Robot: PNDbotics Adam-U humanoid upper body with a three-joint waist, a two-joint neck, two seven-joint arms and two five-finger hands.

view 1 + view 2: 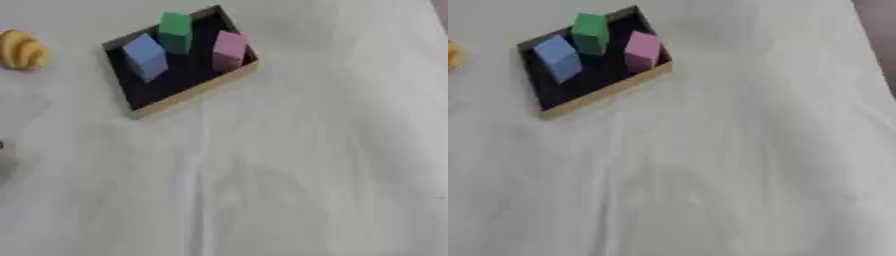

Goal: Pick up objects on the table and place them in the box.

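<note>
Caught only as a small dark and pale smudge at the very left edge of the left eye view, about midway down: perhaps part of the left hand [3, 151], though too blurred to be sure. Could not make out pose, wrist or arm from so little.

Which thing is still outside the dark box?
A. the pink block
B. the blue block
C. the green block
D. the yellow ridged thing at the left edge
D: the yellow ridged thing lies on the white cloth left of the box, while the blue, green and pink blocks stand inside it.
</note>
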